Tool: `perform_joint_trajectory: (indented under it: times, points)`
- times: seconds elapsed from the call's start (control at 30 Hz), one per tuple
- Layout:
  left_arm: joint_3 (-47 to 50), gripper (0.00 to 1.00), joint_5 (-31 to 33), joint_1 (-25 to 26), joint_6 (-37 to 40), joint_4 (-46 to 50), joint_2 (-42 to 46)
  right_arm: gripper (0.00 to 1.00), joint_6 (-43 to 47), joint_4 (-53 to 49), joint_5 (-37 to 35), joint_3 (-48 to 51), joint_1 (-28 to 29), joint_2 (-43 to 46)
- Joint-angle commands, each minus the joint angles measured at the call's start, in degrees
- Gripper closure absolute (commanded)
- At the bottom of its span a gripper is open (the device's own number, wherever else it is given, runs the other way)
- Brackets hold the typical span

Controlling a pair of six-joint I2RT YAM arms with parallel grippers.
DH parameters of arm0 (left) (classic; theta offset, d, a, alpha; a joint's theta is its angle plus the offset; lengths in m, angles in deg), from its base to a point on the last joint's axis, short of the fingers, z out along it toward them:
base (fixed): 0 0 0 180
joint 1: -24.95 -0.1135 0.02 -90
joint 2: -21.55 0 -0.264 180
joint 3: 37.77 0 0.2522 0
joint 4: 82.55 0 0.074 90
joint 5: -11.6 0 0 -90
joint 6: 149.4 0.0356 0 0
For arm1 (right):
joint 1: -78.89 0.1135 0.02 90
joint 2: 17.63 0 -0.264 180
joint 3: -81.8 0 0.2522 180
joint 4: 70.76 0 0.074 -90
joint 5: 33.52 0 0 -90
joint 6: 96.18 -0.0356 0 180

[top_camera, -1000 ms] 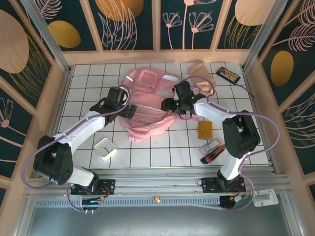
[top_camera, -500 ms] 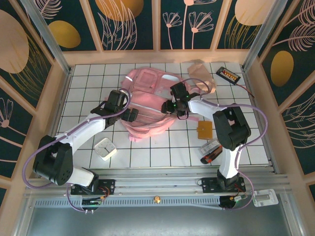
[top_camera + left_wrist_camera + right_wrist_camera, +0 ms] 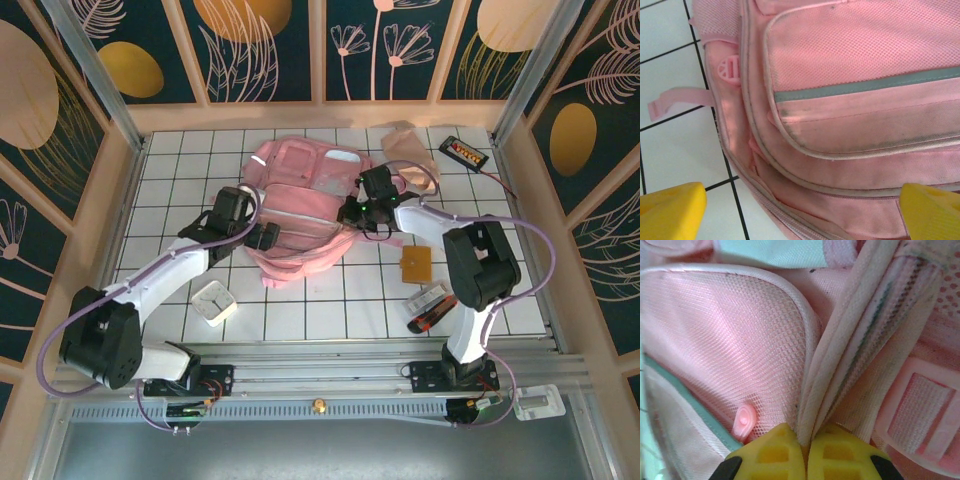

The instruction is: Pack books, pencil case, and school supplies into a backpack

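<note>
While the right fingers (image 3: 812, 452) are pinched tight on a raised fold of zip-edged fabric, they hold the right side of the large light-pink fabric backpack (image 3: 300, 190). The left fingers (image 3: 670, 210) stand wide apart over its lower left edge and hold nothing.

The bag lies flat in the middle of the white tiled worktop (image 3: 180, 160). The small orange-brown square notebook (image 3: 416, 265) and the clear-wrapped pack with dark contents (image 3: 430, 305) lie well apart from it on the right. The soft beige-pink fabric pouch (image 3: 400, 140) sits at the far side, near the bag.

We judge that opening the bag is the step in hand. The pinch looks shallow, so a pull could slip off the fold. With nothing pinning the other side, the whole bag could drag or lift instead of opening. We also cannot tell whether the pinch has the zip pull or only the seam.
</note>
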Motion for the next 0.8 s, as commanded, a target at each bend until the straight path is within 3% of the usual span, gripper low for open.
perform_joint_trajectory:
  times: [0.0,0.5,0.67,0.77]
  points:
    - [1.21,0.02,-2.08,-1.25,-1.02,-1.36,1.58,1.00,-1.90,4.50,7.95,1.08,-1.74,5.65]
    - [5.73,0.03,-19.14,-5.69,-14.61,-10.74,2.61,1.00,-11.97,18.70,26.93,6.80,-8.03,10.48]
    - [6.25,0.06,-21.15,-5.67,-12.11,-12.49,2.79,1.00,-12.30,18.21,27.87,5.94,-8.30,10.92]
    - [6.00,0.05,-16.53,-5.63,-9.18,-10.96,3.44,1.00,-9.74,15.14,27.12,5.00,-8.39,10.80]
